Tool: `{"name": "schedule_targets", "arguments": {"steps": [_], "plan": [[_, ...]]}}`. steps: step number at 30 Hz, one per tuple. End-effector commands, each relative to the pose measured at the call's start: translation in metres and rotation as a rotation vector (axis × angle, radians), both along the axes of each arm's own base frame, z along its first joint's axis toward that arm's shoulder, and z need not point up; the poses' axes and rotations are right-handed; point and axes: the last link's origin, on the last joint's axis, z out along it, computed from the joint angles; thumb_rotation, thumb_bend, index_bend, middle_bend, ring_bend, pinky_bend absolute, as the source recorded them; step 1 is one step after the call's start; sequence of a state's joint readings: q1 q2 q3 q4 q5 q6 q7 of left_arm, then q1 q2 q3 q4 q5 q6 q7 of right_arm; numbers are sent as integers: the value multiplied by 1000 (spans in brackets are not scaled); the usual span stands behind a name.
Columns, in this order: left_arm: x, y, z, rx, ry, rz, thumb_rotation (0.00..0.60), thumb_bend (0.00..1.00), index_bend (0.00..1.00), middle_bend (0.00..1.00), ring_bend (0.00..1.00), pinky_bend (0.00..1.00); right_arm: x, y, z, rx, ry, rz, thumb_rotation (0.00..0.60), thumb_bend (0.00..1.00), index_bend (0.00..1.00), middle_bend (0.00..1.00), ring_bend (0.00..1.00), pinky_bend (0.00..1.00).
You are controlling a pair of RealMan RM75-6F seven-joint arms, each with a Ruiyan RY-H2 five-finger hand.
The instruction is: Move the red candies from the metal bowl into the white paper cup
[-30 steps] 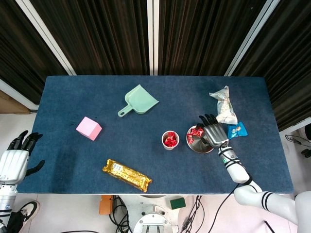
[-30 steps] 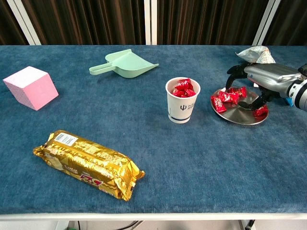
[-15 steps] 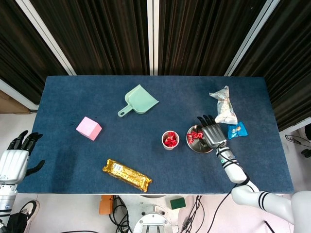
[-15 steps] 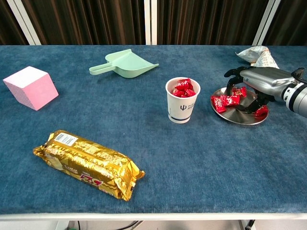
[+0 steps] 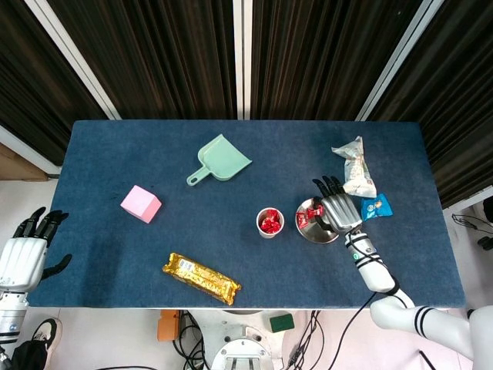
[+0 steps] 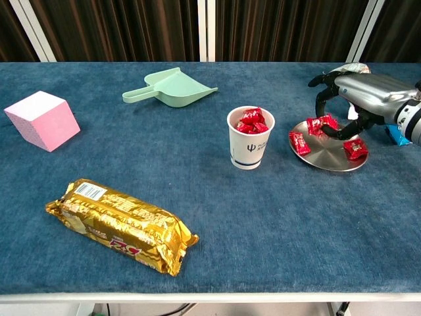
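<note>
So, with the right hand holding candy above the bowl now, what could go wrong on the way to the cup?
1. The right hand holds red candy only at its fingertips, so the candy may slip and fall onto the table before the cup.
2. The cup is already heaped to its rim with candy, so more may roll off.
3. The cup looks light; a bump from the fingers could tip it.

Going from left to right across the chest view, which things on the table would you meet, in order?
Pink cube → gold snack pack → green dustpan → white paper cup → metal bowl with red candies.
</note>
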State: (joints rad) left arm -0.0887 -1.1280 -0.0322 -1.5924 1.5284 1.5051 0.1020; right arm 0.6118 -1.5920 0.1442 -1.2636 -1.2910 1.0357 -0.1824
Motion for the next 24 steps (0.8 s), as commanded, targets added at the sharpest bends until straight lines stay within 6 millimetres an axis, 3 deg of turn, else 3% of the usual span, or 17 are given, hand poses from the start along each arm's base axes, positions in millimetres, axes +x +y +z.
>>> {"name": "schedule_targets", "arguments": {"steps": [1,6,10,24], "plan": [[0,0,0,-1,1,0,600,190,175,155,57,205,21,3,17,-31,-51,72,600,438,593,70,0,0],[0,1,-1,-4,4,1,600,190,176,155,58,205,55,10,26,-33,-83,171,600,437,593,74,0,0],[0,1,0,-2,3,1,600,190,176,155,57,206,75,17,20,-1,-89,213,600,437,594,73,0,0],[-1,-1,2,2,-6,-5,600,189,176,155,57,205,95,27,-5,85,-99,250,600,437,593,64,0,0]]}}
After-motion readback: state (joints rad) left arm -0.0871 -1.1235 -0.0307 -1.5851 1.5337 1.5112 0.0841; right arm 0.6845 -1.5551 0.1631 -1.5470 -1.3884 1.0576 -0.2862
